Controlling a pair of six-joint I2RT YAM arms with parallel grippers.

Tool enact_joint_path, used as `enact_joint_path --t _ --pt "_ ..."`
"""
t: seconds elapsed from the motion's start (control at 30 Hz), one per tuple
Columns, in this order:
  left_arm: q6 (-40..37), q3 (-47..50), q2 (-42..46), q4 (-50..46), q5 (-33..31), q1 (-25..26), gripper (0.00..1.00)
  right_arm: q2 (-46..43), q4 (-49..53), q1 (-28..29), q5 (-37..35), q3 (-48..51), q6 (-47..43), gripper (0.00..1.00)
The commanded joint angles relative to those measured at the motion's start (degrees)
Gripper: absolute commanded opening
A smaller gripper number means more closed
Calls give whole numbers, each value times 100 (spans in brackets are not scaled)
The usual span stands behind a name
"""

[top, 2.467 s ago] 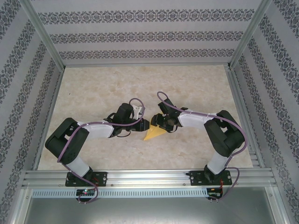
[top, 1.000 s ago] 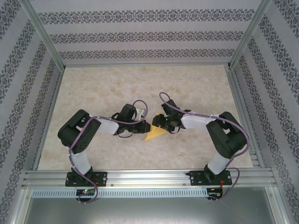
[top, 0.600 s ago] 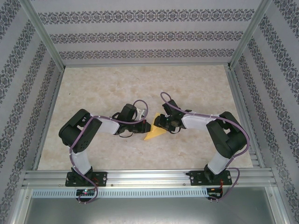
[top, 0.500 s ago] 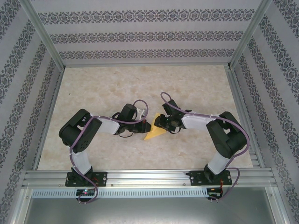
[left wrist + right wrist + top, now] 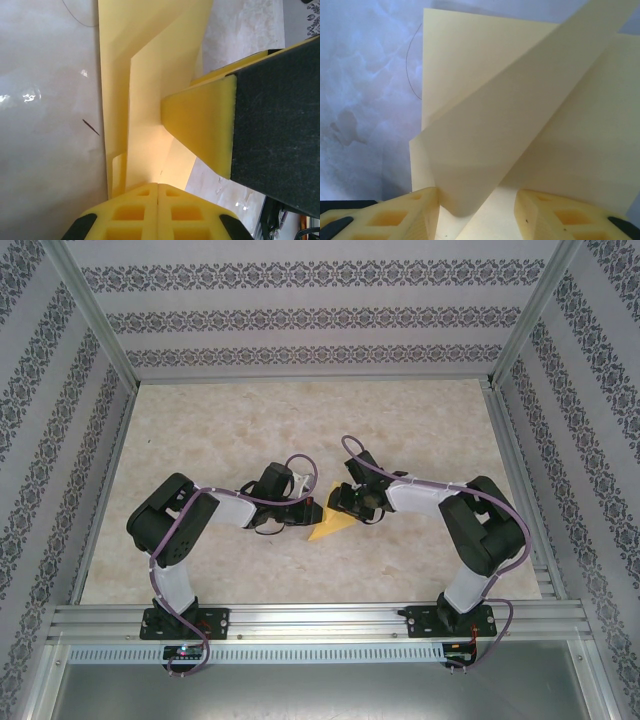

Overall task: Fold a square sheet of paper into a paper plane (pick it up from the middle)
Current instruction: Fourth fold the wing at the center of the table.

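Left arm has tucked in closer, left gripper (image 5: 157, 190) fully closed, seemingly pinning the half-folded paper (image 5: 330, 528) mid-table (image 5: 200, 440), right gripper (image 5: 477, 200) half-open astride its raised flap (image 5: 510, 125), nothing clamped, so crease likely unfinished.

- The left arm (image 5: 175, 525) is bent sharply at the elbow, and its forearm reaches right toward the centre.
- The left gripper (image 5: 158, 187) has its yellow fingers (image 5: 130, 212) pressed flat together.
- The right arm (image 5: 485, 525) mirrors that pose, with its forearm reaching left.
- The right gripper (image 5: 477, 200) meets the left one nearly tip to tip, its two fingers (image 5: 417, 212) standing apart.
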State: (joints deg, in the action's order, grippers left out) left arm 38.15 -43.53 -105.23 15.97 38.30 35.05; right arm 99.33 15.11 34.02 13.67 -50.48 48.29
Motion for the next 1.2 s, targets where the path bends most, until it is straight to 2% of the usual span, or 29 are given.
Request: enact_joint_path --t 0.0,0.2,0.43,0.77,1.17 --pt "-165 -48 270 -142 3 73 7 663 866 83 -233 278 -20 49" --pt "-169 64 599 37 138 78 9 786 985 113 -302 232 -31 50" --pt "-149 192 539 -142 305 106 10 838 1027 129 -312 181 -31 51" --pt "-228 266 484 -617 230 154 10 895 1046 142 -312 162 -30 51" --pt "-212 383 338 -727 177 158 10 978 1141 149 -365 145 -20 51"
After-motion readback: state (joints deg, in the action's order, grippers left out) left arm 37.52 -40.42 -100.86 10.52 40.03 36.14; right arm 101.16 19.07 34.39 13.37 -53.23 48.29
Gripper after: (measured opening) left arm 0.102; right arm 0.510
